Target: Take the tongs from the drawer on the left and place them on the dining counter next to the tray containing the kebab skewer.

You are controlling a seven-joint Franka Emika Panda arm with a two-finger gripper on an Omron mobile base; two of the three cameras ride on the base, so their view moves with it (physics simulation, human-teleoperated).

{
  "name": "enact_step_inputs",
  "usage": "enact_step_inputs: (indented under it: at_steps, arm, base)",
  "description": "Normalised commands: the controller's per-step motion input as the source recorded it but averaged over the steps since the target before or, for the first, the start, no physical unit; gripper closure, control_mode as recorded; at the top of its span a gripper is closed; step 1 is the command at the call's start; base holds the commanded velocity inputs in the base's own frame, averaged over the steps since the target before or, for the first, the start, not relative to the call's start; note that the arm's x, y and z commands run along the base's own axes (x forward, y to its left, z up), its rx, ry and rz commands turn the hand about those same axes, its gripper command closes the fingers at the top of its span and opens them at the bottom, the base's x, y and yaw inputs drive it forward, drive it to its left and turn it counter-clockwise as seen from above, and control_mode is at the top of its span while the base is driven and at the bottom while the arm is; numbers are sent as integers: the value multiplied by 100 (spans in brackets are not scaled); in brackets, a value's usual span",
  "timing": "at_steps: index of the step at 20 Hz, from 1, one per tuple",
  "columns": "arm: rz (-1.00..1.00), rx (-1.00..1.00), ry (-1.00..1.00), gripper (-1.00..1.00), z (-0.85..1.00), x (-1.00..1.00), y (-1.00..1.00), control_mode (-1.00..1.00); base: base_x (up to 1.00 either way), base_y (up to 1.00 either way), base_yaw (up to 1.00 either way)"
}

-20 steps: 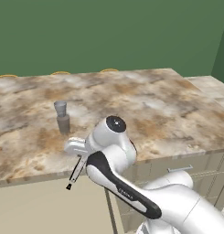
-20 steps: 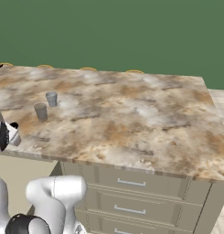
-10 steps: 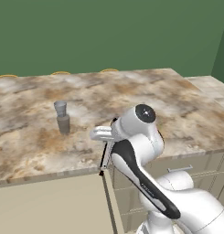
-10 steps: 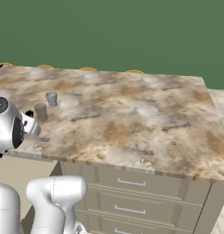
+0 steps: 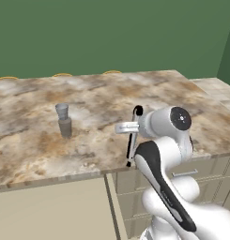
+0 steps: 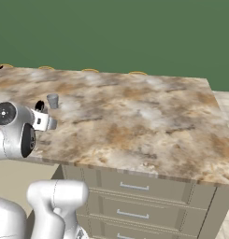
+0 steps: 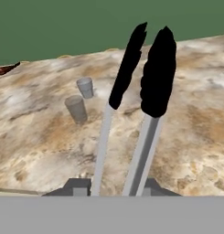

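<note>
Over the near edge of the dining counter (image 5: 97, 98), the gripper (image 7: 114, 188) pinches the tongs (image 7: 131, 114) by their silver arms. Their long axis points away from the hand, black tips splayed to the right of two grey cups (image 7: 81, 100).

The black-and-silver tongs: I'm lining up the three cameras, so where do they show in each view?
Left base view: the slim black-and-silver tongs hang near centre, at the counter's front edge.
Right base view: their black tip peeks out at the left, beside the arm.
Hand view: they run up the middle, black tips on top.
Shared landmark: the small pale grey cup on the marbled counter.
</note>
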Motion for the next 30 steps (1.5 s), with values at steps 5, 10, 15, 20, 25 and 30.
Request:
enact_step_inputs:
  at_steps: [5,10,15,20,25,30]
  arm:
    - [0,0,0,100,0,0,0,-100]
    - [0,0,0,100,0,0,0,-100]
    - [0,0,0,100,0,0,0,-100]
    - [0,0,0,100,0,0,0,-100]
    - [0,-2,-3,100,-5,-3,-10,100]
    - [0,0,0,100,0,0,0,100]
  base:
    - [0,0,0]
    - [0,0,0]
    - [0,0,0]
    - [0,0,0]
    - [-6,-14,0]
    - [-30,-96,-8]
